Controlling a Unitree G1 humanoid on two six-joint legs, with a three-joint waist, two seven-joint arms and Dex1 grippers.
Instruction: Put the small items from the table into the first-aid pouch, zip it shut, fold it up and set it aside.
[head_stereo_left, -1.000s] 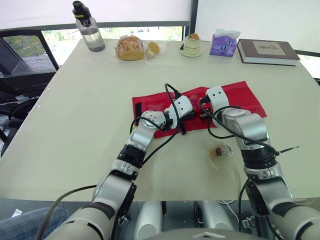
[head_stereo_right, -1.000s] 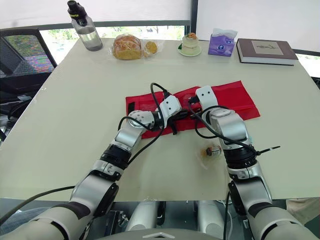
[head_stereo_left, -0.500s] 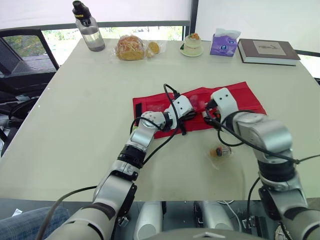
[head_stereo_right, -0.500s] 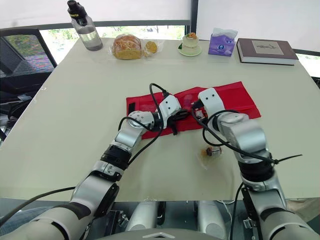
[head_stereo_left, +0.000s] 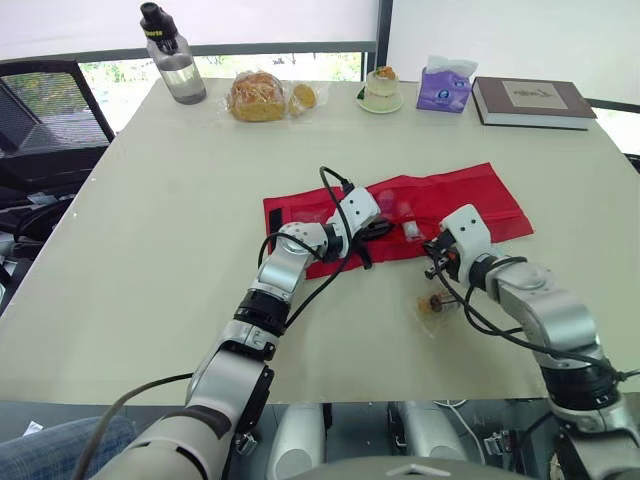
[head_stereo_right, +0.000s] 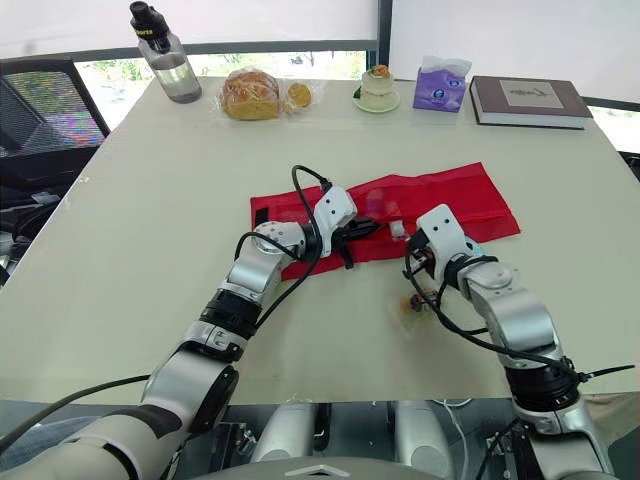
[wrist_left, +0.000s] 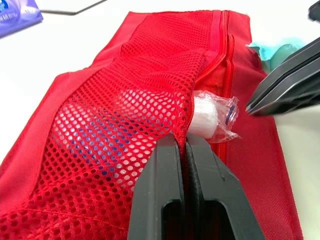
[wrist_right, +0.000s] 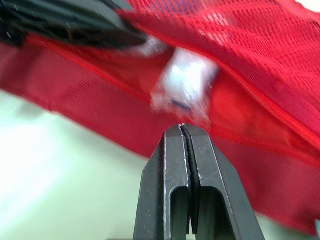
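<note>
The red first-aid pouch (head_stereo_left: 470, 195) lies unfolded in the middle of the table. My left gripper (wrist_left: 186, 140) is shut on the edge of its mesh flap (wrist_left: 125, 115), holding the pocket open. A white roll in clear wrap (wrist_left: 212, 117) lies half in the pocket's mouth, beside the zip. My right gripper (head_stereo_left: 434, 265) is shut with nothing in it, just off the pouch's near edge and a short way from the roll (wrist_right: 185, 82). A small wrapped item (head_stereo_left: 436, 305) lies on the table below the right gripper.
Along the far edge stand a water bottle (head_stereo_left: 172, 55), bagged bread (head_stereo_left: 256, 97), a small dessert on a plate (head_stereo_left: 381, 90), a purple tissue pack (head_stereo_left: 445, 85) and a book (head_stereo_left: 530, 100). A black chair (head_stereo_left: 40, 110) stands at the table's left.
My right gripper has drawn back from over the pouch toward the near edge, leaving the white roll at the pocket's mouth. The left gripper has kept its hold on the mesh.
</note>
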